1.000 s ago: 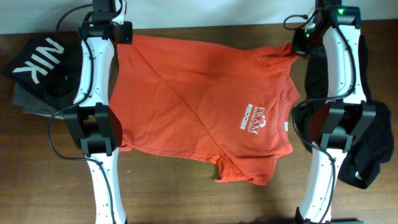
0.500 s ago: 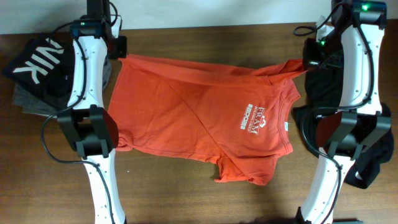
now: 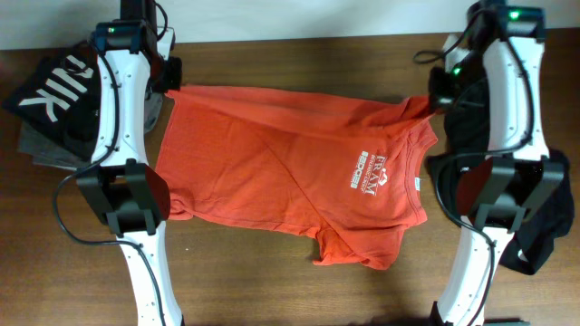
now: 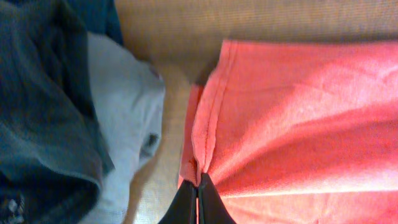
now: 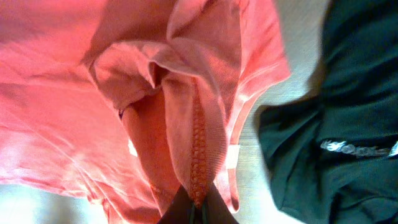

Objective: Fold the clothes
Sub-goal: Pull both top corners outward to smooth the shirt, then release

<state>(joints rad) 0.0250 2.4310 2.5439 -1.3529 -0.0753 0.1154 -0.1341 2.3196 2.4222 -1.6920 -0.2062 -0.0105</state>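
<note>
Overhead: left fingers (image 3: 169,87), right fingers (image 3: 434,97) pinch red-orange T-shirt (image 3: 290,172) corners.

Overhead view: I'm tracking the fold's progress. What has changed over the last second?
The left gripper and right gripper, shut on the far edge of the red-orange T-shirt, have drawn that edge toward the robot, so the shirt spans less from back to front. Its near hem, white lettering, the black garment and the NIK top stayed put.
</note>
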